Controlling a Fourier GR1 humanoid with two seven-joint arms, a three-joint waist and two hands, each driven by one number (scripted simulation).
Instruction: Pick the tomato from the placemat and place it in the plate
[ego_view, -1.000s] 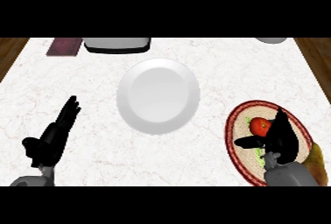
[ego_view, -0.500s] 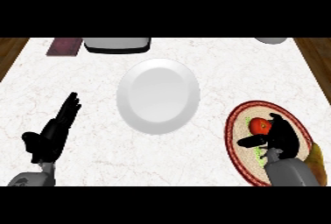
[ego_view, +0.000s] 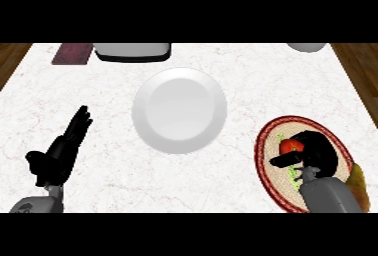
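A red tomato (ego_view: 290, 146) lies on a round placemat (ego_view: 270, 165) with a dark red rim, at the right of the counter. My right hand (ego_view: 316, 150) sits over the tomato with fingers and thumb curled round it, hiding part of it. A white plate (ego_view: 179, 110) rests in the middle of the counter, to the left of the placemat, with nothing on it. My left hand (ego_view: 62, 153) stands at the lower left, fingers straight and pointing up, well apart from the plate.
At the back edge stand a white and black appliance (ego_view: 133, 51) and a dark red flat object (ego_view: 74, 53). A white bowl (ego_view: 306, 47) shows at the back right. Wooden floor lies beyond both counter sides.
My right hand has closed further round the tomato, which now shows less. The left hand has shifted slightly.
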